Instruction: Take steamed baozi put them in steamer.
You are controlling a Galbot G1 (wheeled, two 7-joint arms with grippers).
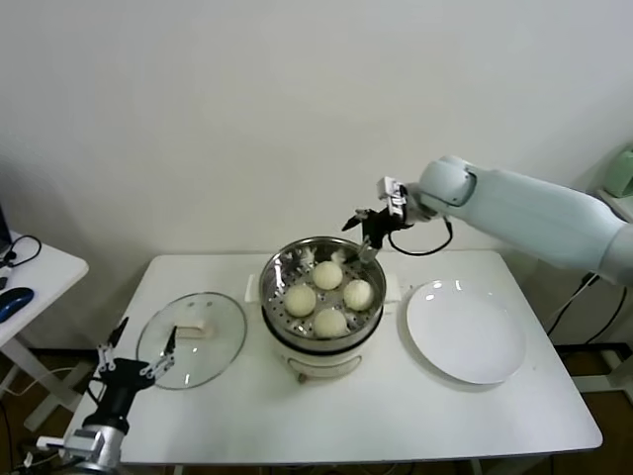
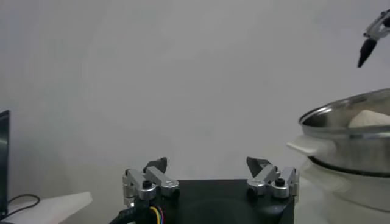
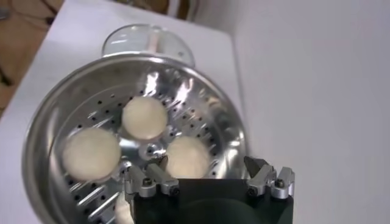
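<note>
Jaws on your right gripper (image 1: 368, 224) stand wide apart and hold nothing, hanging just above the far rim of the steamer (image 1: 280, 267); the left gripper (image 1: 135, 348), also spread and empty, is parked high off the near counter edge, just this side of the glass lid (image 1: 223, 327).

Start with the biggest worry, the counter (image 1: 297, 416): your right arm reaches across it from the plate side, so a low, careless retreat could sweep the forearm over the white plate (image 1: 465, 332) and shove it toward the edge.

Next, the steamer itself. It lies directly beneath the right jaws and sits on a cooker base. A downward drift or a sideways pull-out would likely clip the steel rim with a fingertip and jolt or tip the basket.

Then the lid, well off to the far side of the steamer from the right jaws. If you use the left arm for it, a skewed approach could skid the glass across the counter.

Smallest, the steamed baozi (image 1: 327, 275): all four appear to rest inside the basket, below the right jaws. Dropping open fingers among them risks denting the soft dough or dragging one out.
</note>
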